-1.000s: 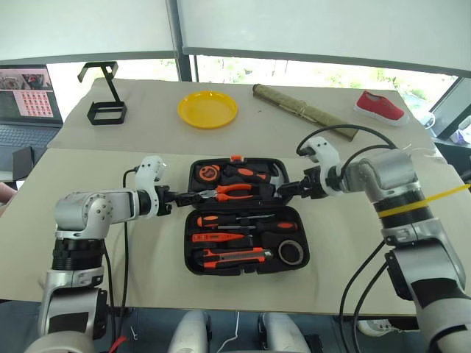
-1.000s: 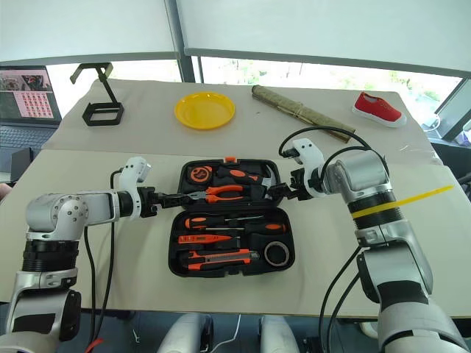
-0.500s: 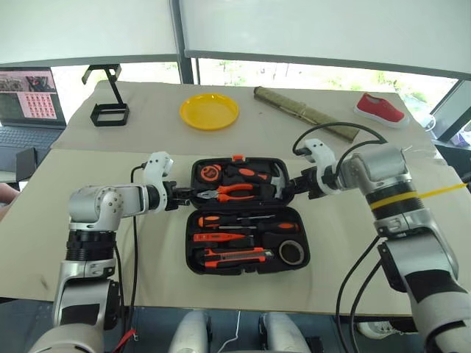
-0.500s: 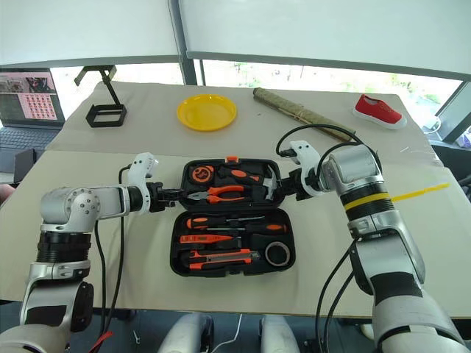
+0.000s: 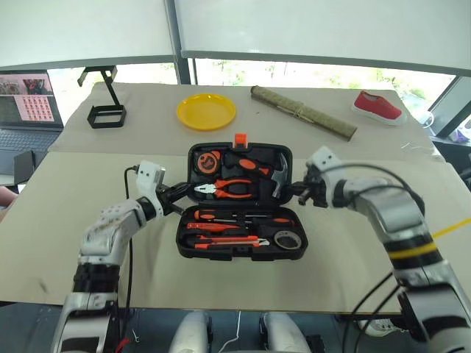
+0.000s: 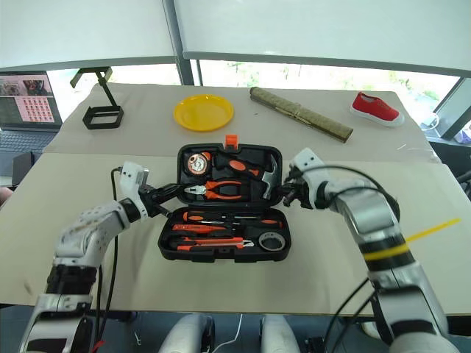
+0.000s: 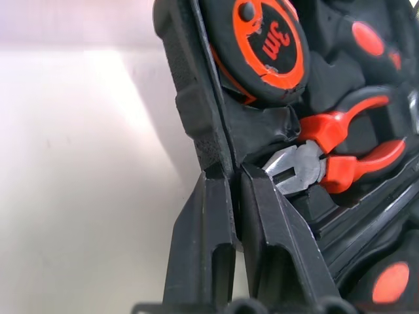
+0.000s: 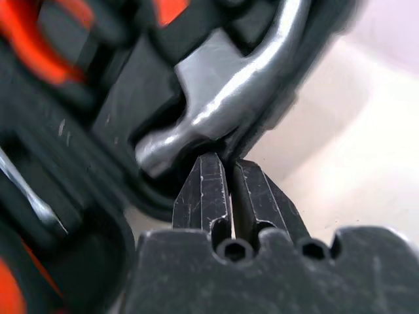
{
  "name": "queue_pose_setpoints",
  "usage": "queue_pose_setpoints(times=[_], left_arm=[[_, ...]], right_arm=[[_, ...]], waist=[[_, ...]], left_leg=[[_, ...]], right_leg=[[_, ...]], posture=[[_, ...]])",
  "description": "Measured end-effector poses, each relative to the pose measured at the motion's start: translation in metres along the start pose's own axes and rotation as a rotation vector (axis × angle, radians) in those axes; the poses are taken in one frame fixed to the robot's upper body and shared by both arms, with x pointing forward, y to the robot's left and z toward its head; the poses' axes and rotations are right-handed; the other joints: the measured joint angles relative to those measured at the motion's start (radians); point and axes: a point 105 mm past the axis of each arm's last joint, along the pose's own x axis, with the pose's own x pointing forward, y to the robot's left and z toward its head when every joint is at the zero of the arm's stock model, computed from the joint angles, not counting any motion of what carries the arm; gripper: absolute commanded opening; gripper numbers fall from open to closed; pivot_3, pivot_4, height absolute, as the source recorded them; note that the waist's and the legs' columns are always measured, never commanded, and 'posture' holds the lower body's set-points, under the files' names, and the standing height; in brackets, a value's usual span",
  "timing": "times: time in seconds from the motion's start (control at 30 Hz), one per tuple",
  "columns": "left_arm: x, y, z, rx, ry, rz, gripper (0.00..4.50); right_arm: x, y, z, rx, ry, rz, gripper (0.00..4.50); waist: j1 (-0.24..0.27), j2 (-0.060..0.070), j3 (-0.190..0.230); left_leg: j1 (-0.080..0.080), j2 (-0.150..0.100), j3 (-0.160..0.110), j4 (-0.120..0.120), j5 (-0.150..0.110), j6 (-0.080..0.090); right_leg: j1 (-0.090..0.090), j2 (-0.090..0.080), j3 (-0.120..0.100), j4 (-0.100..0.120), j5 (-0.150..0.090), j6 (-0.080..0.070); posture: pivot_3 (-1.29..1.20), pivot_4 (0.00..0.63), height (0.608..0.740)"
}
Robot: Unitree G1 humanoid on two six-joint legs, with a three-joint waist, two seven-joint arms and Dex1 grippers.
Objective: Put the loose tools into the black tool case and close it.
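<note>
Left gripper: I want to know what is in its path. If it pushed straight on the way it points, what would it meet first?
The left gripper is clamped on the black tool case lid edge; next, probably the pliers.

The tape measure (image 7: 265, 40) in the case reads "3m" on its face.

The half-raised lid (image 5: 240, 156) of the case (image 5: 235, 246) stands between the left hand (image 5: 176, 193) and right hand (image 5: 300, 193), each pinched on a lid edge. Bare tabletop (image 5: 66, 213) lies open at both sides and in front. Behind, a plate (image 5: 206, 111) and roll (image 5: 302, 112) sit well apart.
</note>
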Motion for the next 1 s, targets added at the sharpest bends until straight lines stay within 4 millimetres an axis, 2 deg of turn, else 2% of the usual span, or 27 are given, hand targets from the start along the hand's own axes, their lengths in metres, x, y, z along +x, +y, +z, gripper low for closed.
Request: queue_pose_setpoints(times=[0.1,0.23,0.4,0.47,0.5,0.53,0.57,0.63,0.67,0.7,0.73,0.8,0.83,0.87,0.9,0.97,1.0], left_arm=[[-0.013,-0.006,0.007,0.251,-0.104,-0.02,0.01],[-0.036,-0.018,0.007,0.592,-0.142,-0.082,0.01],[-0.062,-0.027,-0.007,0.861,-0.149,-0.141,0.01],[-0.075,-0.031,-0.016,0.95,-0.136,-0.178,0.77],[-0.082,-0.031,-0.027,0.977,-0.093,-0.212,0.99],[-0.088,-0.027,-0.037,0.978,-0.044,-0.228,1.44],[-0.097,-0.024,-0.053,0.953,0.017,-0.247,1.84],[-0.101,-0.024,-0.058,0.943,0.031,-0.257,2.5],[-0.105,-0.021,-0.06,0.899,0.04,-0.239,2.84],[-0.106,-0.016,-0.059,0.857,0.053,-0.224,3.25],[-0.107,-0.012,-0.059,0.829,0.065,-0.212,3.49],[-0.106,-0.003,-0.057,0.728,0.092,-0.177,3.55],[-0.102,0.004,-0.055,0.677,0.107,-0.166,3.34],[-0.1,0.009,-0.053,0.652,0.117,-0.153,3.07],[-0.097,0.018,-0.051,0.618,0.143,-0.138,2.78],[-0.084,0.033,-0.042,0.552,0.176,-0.113,1.96],[-0.078,0.035,-0.037,0.539,0.166,-0.107,1.51]], right_arm=[[-0.012,0.009,-0.001,-0.21,-0.101,-0.038,0.0],[-0.029,0.025,-0.006,-0.52,-0.193,-0.08,0.0],[-0.042,0.044,-0.018,-0.782,-0.247,-0.101,0.0],[-0.048,0.054,-0.029,-0.892,-0.258,-0.104,0.0],[-0.05,0.059,-0.035,-0.93,-0.265,-0.107,0.0],[-0.051,0.06,-0.039,-0.938,-0.264,-0.109,0.78],[-0.054,0.061,-0.046,-0.946,-0.249,-0.107,1.04],[-0.059,0.063,-0.077,-0.922,-0.137,-0.051,1.66],[-0.063,0.065,-0.085,-0.89,-0.114,-0.044,2.04],[-0.066,0.064,-0.085,-0.87,-0.118,-0.051,2.46],[-0.068,0.064,-0.084,-0.862,-0.117,-0.05,2.67],[-0.075,0.063,-0.086,-0.821,-0.102,-0.04,2.53],[-0.082,0.064,-0.091,-0.752,-0.079,-0.034,2.3],[-0.085,0.064,-0.092,-0.712,-0.07,-0.029,2.13],[-0.09,0.068,-0.097,-0.633,-0.049,-0.011,1.72],[-0.1,0.079,-0.101,-0.455,-0.021,0.038,0.98],[-0.1,0.083,-0.1,-0.425,-0.02,0.063,0.62]], waist=[[0.001,-0.001,0.001],[0.002,-0.001,0.001],[0.001,-0.002,0.0],[0.0,-0.003,-0.003],[0.0,-0.003,-0.005],[-0.001,-0.003,-0.005],[0.0,-0.003,-0.005],[0.009,-0.005,-0.004],[0.011,-0.004,-0.004],[0.009,-0.004,-0.004],[0.006,-0.004,-0.005],[0.002,-0.003,-0.005],[0.005,-0.003,-0.005],[0.007,-0.004,-0.005],[0.012,-0.004,-0.004],[0.015,-0.005,-0.004],[0.015,-0.005,-0.004]], left_leg=[[-0.004,0.001,0.002,0.0,0.0,0.0],[-0.002,0.001,0.004,0.0,0.0,0.001],[0.009,0.002,0.007,-0.005,-0.001,0.002],[0.013,0.002,0.009,-0.009,-0.001,0.002],[0.016,0.002,0.011,-0.011,-0.001,0.002],[0.02,0.001,0.013,-0.013,-0.001,0.002],[0.023,0.001,0.014,-0.014,-0.001,0.002],[0.026,0.003,0.013,-0.014,-0.001,0.002],[0.026,0.003,0.015,-0.014,-0.001,0.002],[0.028,0.003,0.015,-0.014,-0.002,0.003],[0.029,0.004,0.015,-0.014,-0.002,0.003],[0.03,0.004,0.015,-0.014,-0.002,0.003],[0.03,0.004,0.014,-0.014,-0.002,0.003],[0.029,0.004,0.013,-0.014,-0.002,0.003],[0.029,0.004,0.013,-0.014,-0.002,0.003],[0.027,0.004,0.013,-0.014,-0.002,0.003],[0.027,0.003,0.012,-0.014,-0.002,0.003]], right_leg=[[-0.003,0.0,0.0,0.0,0.0,0.0],[-0.002,-0.001,0.0,-0.001,0.0,0.0],[0.007,-0.001,0.001,-0.005,0.0,0.0],[0.009,-0.001,0.002,-0.006,-0.001,0.0],[0.011,-0.002,0.003,-0.006,-0.001,0.0],[0.013,-0.002,0.004,-0.007,-0.001,0.0],[0.016,-0.002,0.004,-0.008,-0.002,0.0],[0.022,-0.004,0.002,-0.01,-0.003,0.001],[0.022,-0.005,0.003,-0.01,-0.003,0.001],[0.023,-0.005,0.003,-0.009,-0.003,0.001],[0.023,-0.005,0.003,-0.008,-0.003,0.001],[0.023,-0.004,0.003,-0.007,-0.003,0.001],[0.024,-0.003,0.003,-0.006,-0.004,0.0],[0.024,-0.003,0.002,-0.006,-0.004,0.0],[0.023,-0.001,0.002,-0.006,-0.004,0.0],[0.023,0.0,0.002,-0.006,-0.004,0.0],[0.023,0.0,0.002,-0.006,-0.004,0.0]], posture=[[0.0,0.15,0.74],[0.0,0.15,0.74],[0.0,0.15,0.74],[0.0,0.15,0.74],[0.0,0.15,0.74],[0.0,0.15,0.74],[0.0,0.15,0.74],[0.0,0.15,0.74],[0.0,0.15,0.74],[0.0,0.15,0.74],[0.0,0.15,0.74],[0.0,0.15,0.74],[0.0,0.15,0.74],[0.0,0.15,0.74],[0.0,0.15,0.74],[0.0,0.15,0.74],[0.0,0.15,0.74]])
